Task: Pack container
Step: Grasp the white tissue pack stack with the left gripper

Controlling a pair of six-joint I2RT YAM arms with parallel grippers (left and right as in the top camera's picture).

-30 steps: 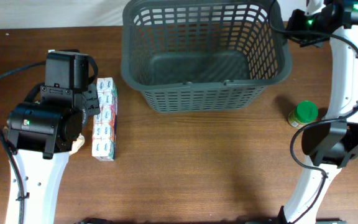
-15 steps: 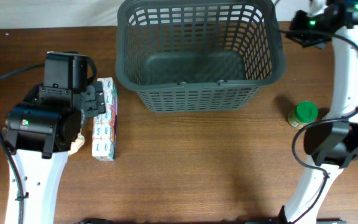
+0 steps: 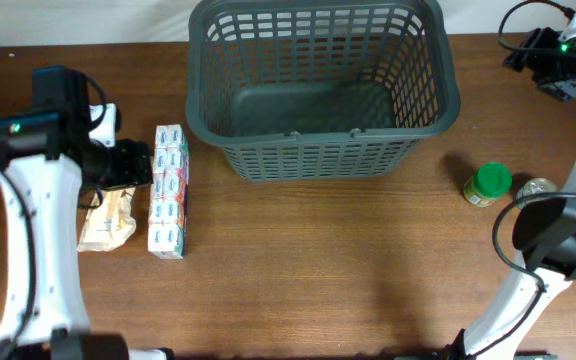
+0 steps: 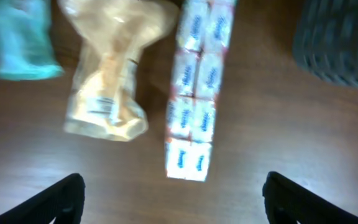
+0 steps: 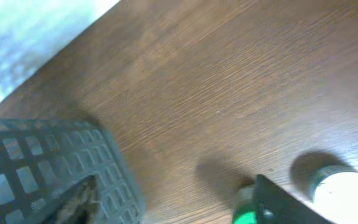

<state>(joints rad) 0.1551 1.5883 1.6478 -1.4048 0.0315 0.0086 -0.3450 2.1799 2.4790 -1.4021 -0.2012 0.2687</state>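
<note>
The container (image 3: 323,150) is a large dark grey lattice basket at the table's back centre, and I see nothing inside it. Its corner shows in the left wrist view (image 4: 344,43) and its wall in the right wrist view (image 5: 36,165). My left gripper (image 3: 133,165) (image 4: 179,202) hangs open above the table, just left of a strip of small tissue packs (image 3: 168,190) (image 4: 194,93). My right gripper (image 3: 546,58) (image 5: 176,196) is open and holds nothing, off to the right of the basket's back corner. One of its fingers (image 5: 79,199) shows over the basket wall.
A crumpled tan bag (image 3: 108,220) (image 4: 107,78) lies left of the tissue packs, with a teal packet (image 4: 20,37) beyond it. A green-lidded jar (image 3: 489,185) (image 5: 244,211) and a metal can (image 3: 536,188) (image 5: 344,193) stand right of the basket.
The basket slid left and settled. My right gripper opened, let go of its back right corner and drew away to the right. My left gripper opened and turned as it came lower, uncovering the tan bag.
</note>
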